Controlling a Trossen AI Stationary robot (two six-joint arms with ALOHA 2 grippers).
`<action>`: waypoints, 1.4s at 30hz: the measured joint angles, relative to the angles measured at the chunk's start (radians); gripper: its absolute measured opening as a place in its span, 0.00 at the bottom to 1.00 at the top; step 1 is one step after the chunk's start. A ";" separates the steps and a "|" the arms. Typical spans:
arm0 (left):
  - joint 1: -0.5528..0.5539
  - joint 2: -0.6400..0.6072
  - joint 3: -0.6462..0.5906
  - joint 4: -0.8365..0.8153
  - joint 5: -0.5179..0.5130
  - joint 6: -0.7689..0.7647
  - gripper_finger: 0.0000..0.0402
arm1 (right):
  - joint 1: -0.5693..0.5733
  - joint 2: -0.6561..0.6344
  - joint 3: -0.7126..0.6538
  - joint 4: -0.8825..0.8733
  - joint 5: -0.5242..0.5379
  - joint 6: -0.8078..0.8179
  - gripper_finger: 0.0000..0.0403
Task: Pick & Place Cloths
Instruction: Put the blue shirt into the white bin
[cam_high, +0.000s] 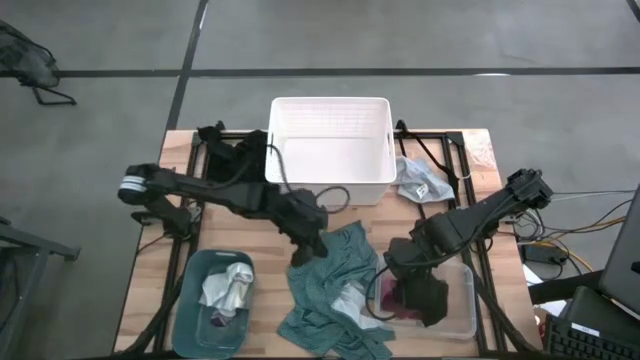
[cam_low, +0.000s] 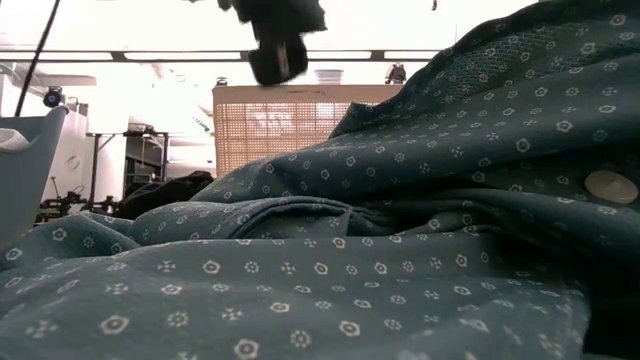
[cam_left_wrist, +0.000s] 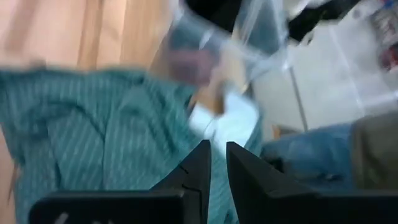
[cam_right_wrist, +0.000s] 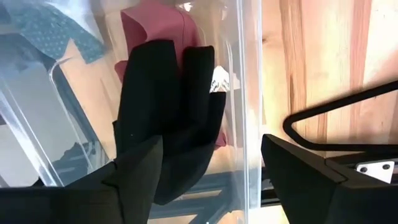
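A teal-green patterned cloth (cam_high: 335, 285) (cam_low: 400, 250) (cam_left_wrist: 93, 130) lies crumpled on the table's near middle, with a small white piece (cam_high: 350, 298) (cam_left_wrist: 227, 121) on it. My left gripper (cam_high: 308, 245) (cam_low: 280, 60) (cam_left_wrist: 217, 158) hangs above the cloth's far left corner, shut to a narrow slit, with nothing between the fingers. My right gripper (cam_high: 405, 275) (cam_right_wrist: 211, 155) is open at the clear bin (cam_high: 465, 310) (cam_right_wrist: 249, 74). In that bin sit a black cloth (cam_high: 425, 295) (cam_right_wrist: 168, 106) and a maroon cloth (cam_high: 392, 295) (cam_right_wrist: 158, 28). My right gripper stands open with the black cloth's lower part (cam_right_wrist: 177, 180) close against the inner side of one finger (cam_right_wrist: 137, 174). Whether the finger touches the cloth, I cannot tell. The cloth is in the clear bin, in front of the maroon one.
A white bin (cam_high: 330, 150) stands at the far middle, with a crumpled pale bundle (cam_high: 420, 180) to its right. A teal bin (cam_high: 190, 300) at the near left holds a white-grey cloth (cam_high: 228, 288). Bare wood shows between the white bin and the teal-green cloth.
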 joint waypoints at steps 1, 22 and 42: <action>0.000 0.020 0.000 -0.016 0.000 0.003 0.14 | 0.000 0.000 -0.001 0.000 0.000 0.000 0.65; -0.024 0.295 0.000 -0.072 -0.089 -0.158 0.57 | 0.000 0.000 -0.006 0.008 0.003 0.065 0.58; -0.028 0.308 0.000 0.046 -0.055 -0.005 0.03 | -0.001 0.001 -0.007 0.014 0.071 0.081 0.60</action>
